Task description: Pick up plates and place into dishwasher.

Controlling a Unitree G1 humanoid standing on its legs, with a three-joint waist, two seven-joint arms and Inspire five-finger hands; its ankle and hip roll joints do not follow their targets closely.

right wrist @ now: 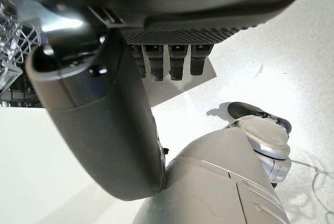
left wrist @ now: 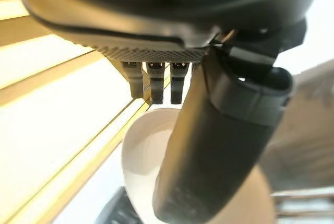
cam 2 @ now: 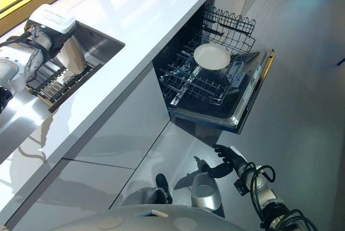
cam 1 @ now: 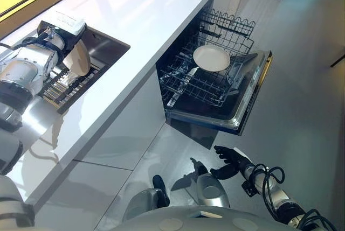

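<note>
A long white counter [cam 1: 161,21] is running across the scene, with no legible writing on anything. Below it the dishwasher [cam 1: 237,110] is standing open, its wire rack [cam 1: 207,83] pulled out and carrying one white plate [cam 1: 211,58] lying nearly flat. A sink [cam 1: 99,48] is holding a slatted drying rack [cam 1: 67,85]. There the left hand [left wrist: 219,145] is spread open beside a second plate [cam 1: 79,58]. The right hand [cam 1: 229,161] is hanging low over the floor, fingers loosely extended, holding nothing.

A plate [cam 1: 212,58] lies in the dishwasher [cam 1: 245,104] rack right of the counter [cam 1: 145,21]; another plate [cam 1: 80,58] stands in the sink [cam 1: 108,45] rack.
</note>
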